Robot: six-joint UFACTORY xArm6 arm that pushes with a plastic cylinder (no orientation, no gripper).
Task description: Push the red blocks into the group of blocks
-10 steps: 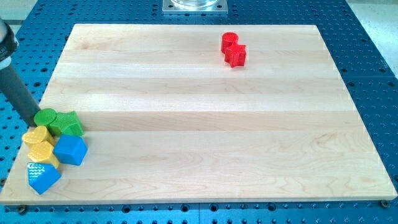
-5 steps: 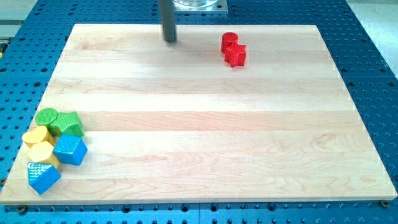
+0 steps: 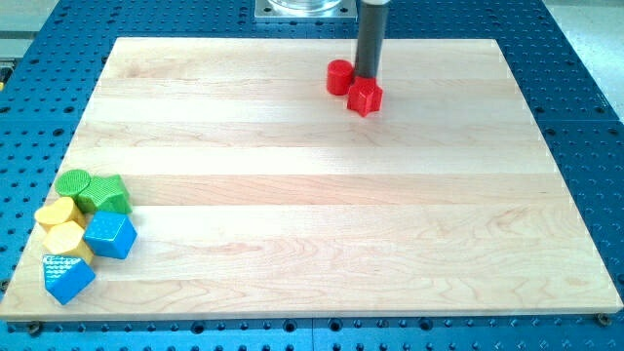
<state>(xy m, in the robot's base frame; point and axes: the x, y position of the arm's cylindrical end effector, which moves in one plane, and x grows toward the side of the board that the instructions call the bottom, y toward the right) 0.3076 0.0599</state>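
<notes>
Two red blocks lie near the view's top, right of centre: a red cylinder [image 3: 338, 76] and a red star-shaped block [image 3: 365, 97]. My tip [image 3: 368, 78] stands between them, touching the star block's upper edge, with the cylinder just to its left. The group of blocks sits at the view's bottom left: a green cylinder [image 3: 72, 183], a green star block [image 3: 109, 194], a yellow heart block [image 3: 56, 213], a yellow hexagon block [image 3: 65, 237], a blue cube [image 3: 110, 235] and a blue triangular block [image 3: 67, 277].
The wooden board [image 3: 312, 195] lies on a blue perforated table. A metal mount [image 3: 304, 10] sits at the view's top beyond the board's far edge.
My tip moved from the group at the left, across the top, to the red blocks. The red cylinder has shifted left and the star block slightly down-left.
</notes>
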